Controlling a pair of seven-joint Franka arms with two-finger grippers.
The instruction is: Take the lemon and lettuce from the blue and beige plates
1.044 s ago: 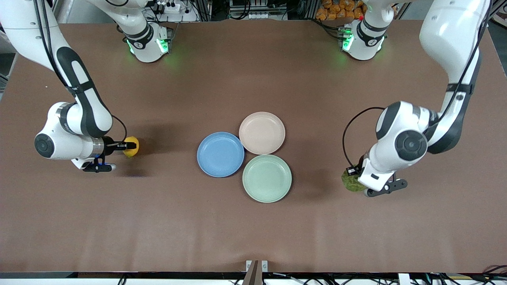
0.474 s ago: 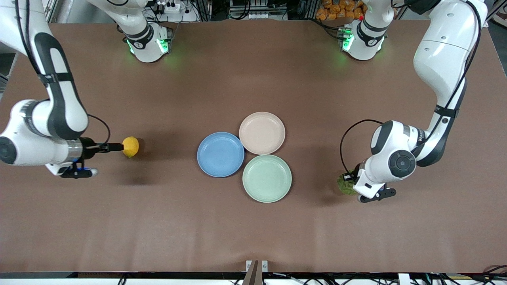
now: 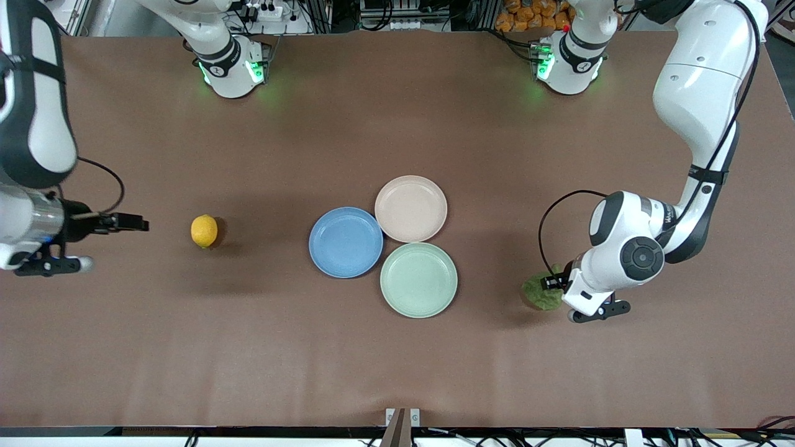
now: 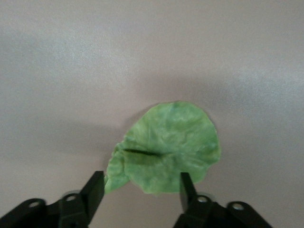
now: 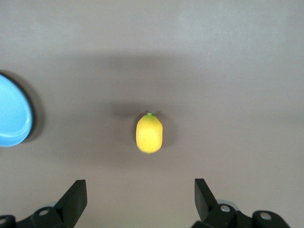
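Observation:
The yellow lemon (image 3: 204, 231) (image 5: 149, 133) lies on the bare table, toward the right arm's end from the blue plate (image 3: 346, 242) (image 5: 12, 114). My right gripper (image 3: 140, 222) (image 5: 140, 192) is open and apart from the lemon, with nothing between its fingers. The wrinkled green lettuce (image 3: 539, 293) (image 4: 166, 152) lies flat on the table toward the left arm's end. My left gripper (image 3: 554, 282) (image 4: 141, 184) hangs open right at it, and the leaf's edge reaches between the spread fingers. The blue plate and the beige plate (image 3: 410, 208) hold nothing.
A mint-green plate (image 3: 418, 279), also bare, touches the blue and beige ones and sits nearer the front camera. The brown tabletop stretches wide around the three plates. Both arm bases stand along the table's edge farthest from the camera.
The right gripper opened, let go of the lemon and drew back toward its end of the table. The left gripper opened off the lettuce, which now lies spread on the table.

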